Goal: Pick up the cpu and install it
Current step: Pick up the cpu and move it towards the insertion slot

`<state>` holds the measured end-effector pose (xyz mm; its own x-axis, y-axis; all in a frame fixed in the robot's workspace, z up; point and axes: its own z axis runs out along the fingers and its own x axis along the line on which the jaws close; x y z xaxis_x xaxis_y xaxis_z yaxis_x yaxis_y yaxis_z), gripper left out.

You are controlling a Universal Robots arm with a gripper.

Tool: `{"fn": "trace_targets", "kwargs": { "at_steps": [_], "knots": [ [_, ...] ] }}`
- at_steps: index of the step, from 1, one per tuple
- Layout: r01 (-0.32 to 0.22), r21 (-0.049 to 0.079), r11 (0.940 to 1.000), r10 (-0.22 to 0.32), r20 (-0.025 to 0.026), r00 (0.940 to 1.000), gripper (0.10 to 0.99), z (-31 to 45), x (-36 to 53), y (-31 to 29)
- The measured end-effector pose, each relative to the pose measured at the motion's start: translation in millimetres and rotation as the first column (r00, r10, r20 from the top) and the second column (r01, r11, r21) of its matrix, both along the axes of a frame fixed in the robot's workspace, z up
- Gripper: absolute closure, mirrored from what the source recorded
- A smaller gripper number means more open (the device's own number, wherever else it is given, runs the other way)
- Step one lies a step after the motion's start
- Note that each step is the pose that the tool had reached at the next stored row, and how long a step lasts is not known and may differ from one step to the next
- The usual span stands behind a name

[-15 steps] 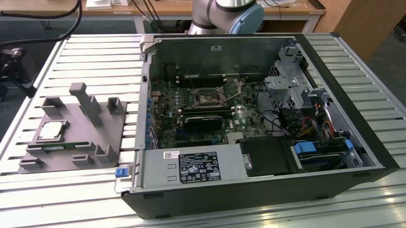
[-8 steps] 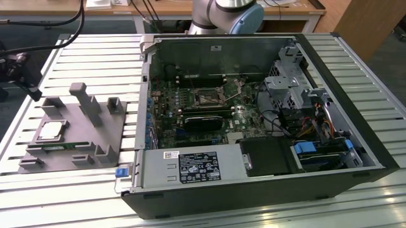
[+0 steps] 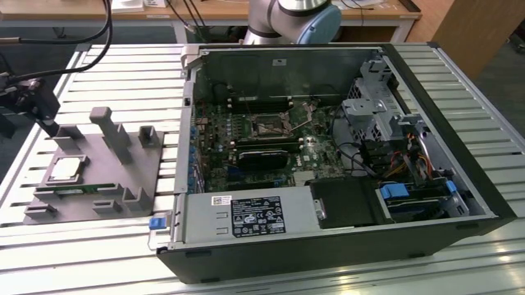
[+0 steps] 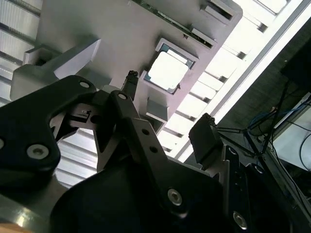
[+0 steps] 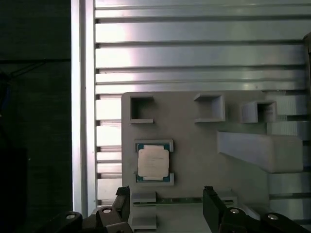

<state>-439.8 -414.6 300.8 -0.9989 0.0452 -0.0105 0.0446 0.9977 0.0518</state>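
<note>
You find the cpu (image 5: 153,162) lying flat, shiny top up, in its square recess on the grey fixture (image 5: 194,145), which rests on the slatted table (image 3: 123,67) at the exterior view's left. A green memory stick (image 3: 78,189) lies in a slot of that fixture, just beside the cpu. Note that the gripper (image 5: 167,199) hangs above the fixture with its two fingers (image 5: 211,196) spread wide and nothing between them; it is clear of the cpu. The open computer case (image 3: 328,246) stands close beside the fixture, at the exterior view's right, with its black socket frame (image 3: 269,127) exposed.
</note>
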Motion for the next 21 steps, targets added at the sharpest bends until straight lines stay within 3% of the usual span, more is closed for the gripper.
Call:
{"fn": "trace_targets", "kwargs": {
  "at_steps": [18,21],
  "knots": [
    [0.000,0.000,1.0000,0.000,-0.0017,1.0000,0.384,-23.5,-1.5,0.0],
    [-0.003,0.000,1.0000,0.003,-0.0041,1.0000,0.384,-28.9,-1.6,0.0]
  ]
}}
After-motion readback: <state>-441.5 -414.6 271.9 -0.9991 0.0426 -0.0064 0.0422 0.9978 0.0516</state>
